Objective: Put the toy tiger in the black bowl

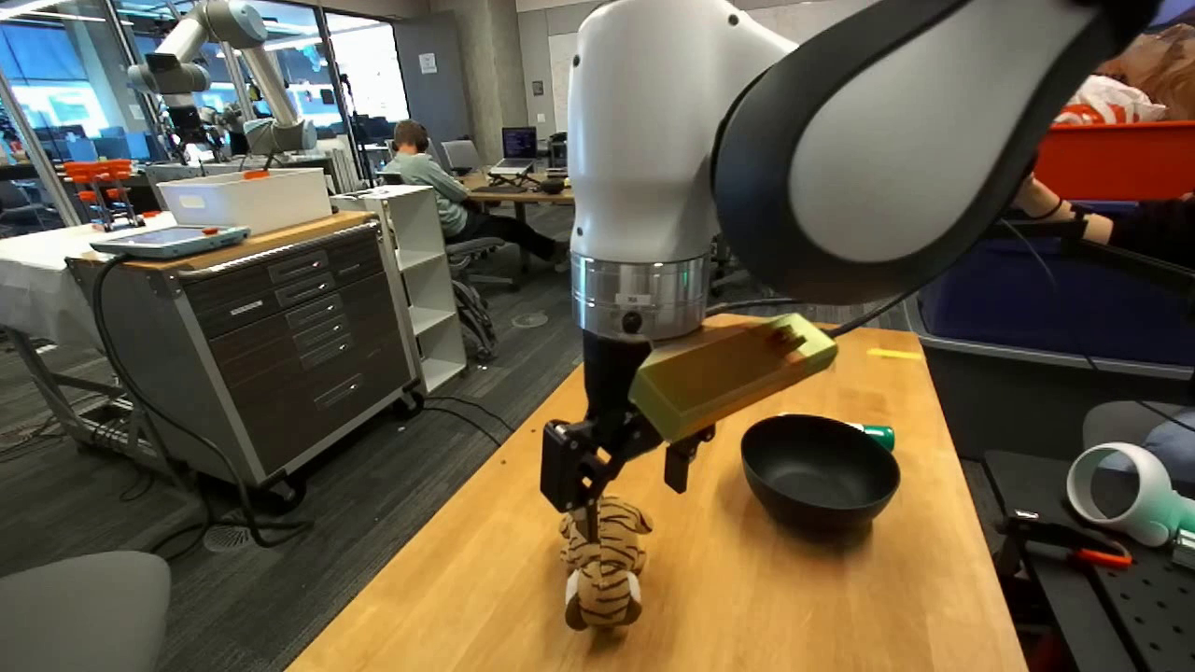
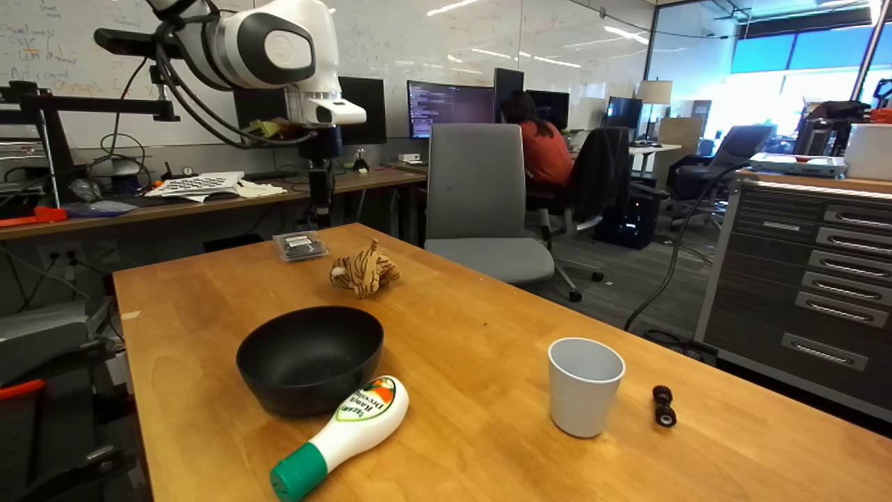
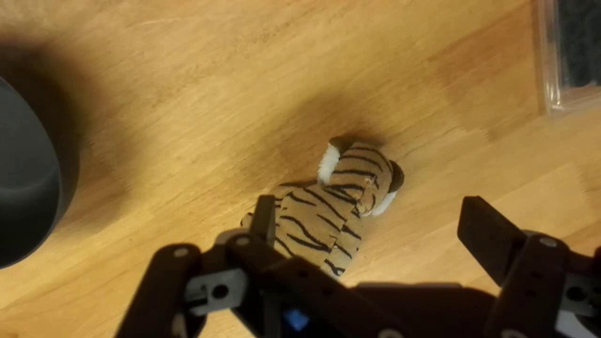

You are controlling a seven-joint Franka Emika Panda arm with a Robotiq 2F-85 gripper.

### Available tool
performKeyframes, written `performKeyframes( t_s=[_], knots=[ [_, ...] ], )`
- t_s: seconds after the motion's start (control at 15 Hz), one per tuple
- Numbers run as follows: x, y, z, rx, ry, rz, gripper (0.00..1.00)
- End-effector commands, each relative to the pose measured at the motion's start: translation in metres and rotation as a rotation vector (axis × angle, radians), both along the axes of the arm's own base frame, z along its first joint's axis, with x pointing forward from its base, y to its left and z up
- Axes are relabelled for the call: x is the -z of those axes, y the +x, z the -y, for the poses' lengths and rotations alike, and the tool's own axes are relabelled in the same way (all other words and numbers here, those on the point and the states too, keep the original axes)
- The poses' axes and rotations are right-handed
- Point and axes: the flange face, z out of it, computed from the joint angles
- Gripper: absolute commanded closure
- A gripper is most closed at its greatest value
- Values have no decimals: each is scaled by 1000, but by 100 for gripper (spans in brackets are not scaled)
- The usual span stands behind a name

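The toy tiger, tan with dark stripes, lies on the wooden table; it also shows in an exterior view and in the wrist view. The black bowl stands upright nearby; it also shows in an exterior view and at the left edge of the wrist view. I see nothing in the bowl. My gripper is open above the tiger. In the wrist view the gripper has its left finger over the tiger's body and its right finger over bare table. The gripper covers part of the tiger's lower body.
A white dressing bottle with a green cap lies beside the bowl. A pale grey cup and a small dark part stand farther along the table. A clear plastic box lies near the tiger, also in the wrist view.
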Motion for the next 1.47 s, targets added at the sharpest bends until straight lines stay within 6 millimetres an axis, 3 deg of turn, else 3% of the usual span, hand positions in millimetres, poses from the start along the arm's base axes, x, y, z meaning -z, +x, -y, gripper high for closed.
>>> performKeyframes(
  t_s=[0.0,0.67,0.73,0.8,1.07,1.4],
  knots=[
    [20,34,-3,61,-34,27,0],
    [81,64,3,148,-122,-31,0],
    [84,65,3,149,-121,-43,25],
    [86,66,3,151,-123,-45,26],
    [87,67,0,152,-116,-61,58],
    [74,59,-4,134,-95,-100,94]
  ],
)
